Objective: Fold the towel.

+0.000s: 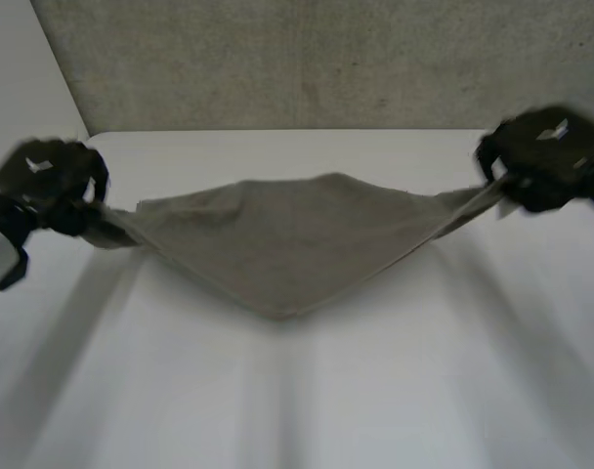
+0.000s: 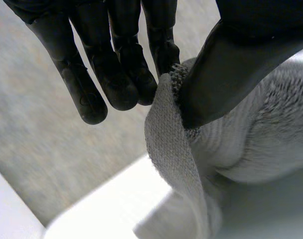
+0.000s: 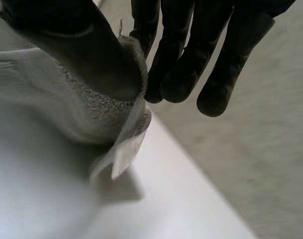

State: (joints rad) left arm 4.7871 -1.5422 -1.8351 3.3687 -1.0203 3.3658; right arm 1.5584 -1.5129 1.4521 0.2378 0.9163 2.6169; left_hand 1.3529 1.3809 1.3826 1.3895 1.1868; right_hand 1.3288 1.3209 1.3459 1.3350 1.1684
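Towel [image 1: 287,244] stretched crosswise (middle sagging), left hand [image 1: 48,186], right hand [image 1: 546,156] pinching ends

Towel [image 1: 287,239] (greyish-beige) hangs stretched btw the two hands above the white table [image 1: 424,391], sagging into a wide V. Its lowest tip is approx. mid-table, down by the tabletop; can't tell if it touches. The left hand [image 1: 45,184] has one end at the table's left side, and the right hand [image 1: 549,154] has the other end, a bit higher. Rough grey wall [image 1: 326,59] behind.
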